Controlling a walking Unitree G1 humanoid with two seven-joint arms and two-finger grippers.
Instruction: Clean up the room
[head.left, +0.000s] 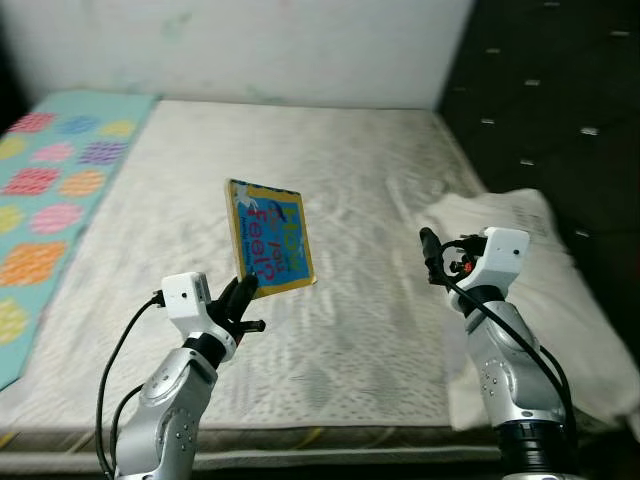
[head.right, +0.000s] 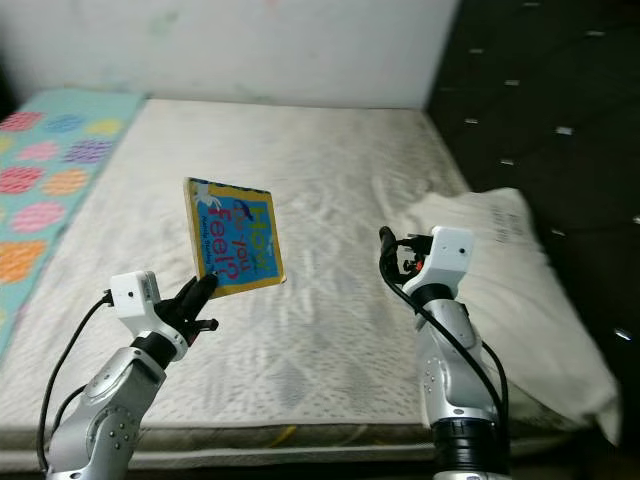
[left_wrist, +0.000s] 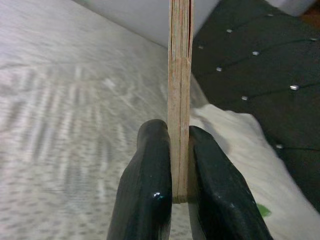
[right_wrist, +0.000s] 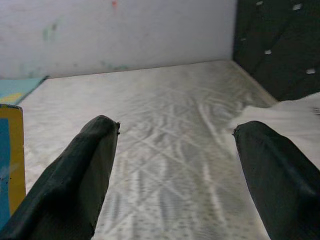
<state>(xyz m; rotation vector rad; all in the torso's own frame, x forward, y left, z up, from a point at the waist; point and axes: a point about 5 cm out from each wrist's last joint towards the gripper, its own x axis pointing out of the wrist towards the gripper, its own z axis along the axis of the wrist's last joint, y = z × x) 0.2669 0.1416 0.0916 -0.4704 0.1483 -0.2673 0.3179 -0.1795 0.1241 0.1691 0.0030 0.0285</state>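
Clamped by its lower edge in the left gripper (head.left: 243, 297), the board book (head.left: 270, 236) is held upright above the mattress (head.left: 380, 180) middle. Stiff and light, it seems securely pinched. The right gripper (right_wrist: 175, 145) is spread, empty, beside the pillow (head.left: 540, 250).

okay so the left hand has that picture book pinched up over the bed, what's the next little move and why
Probably carry the yellow-edged blue picture book off the white quilted mattress. The left hand is shut on its lower corner and it hangs above the bed, while the right hand is open and holds nothing.
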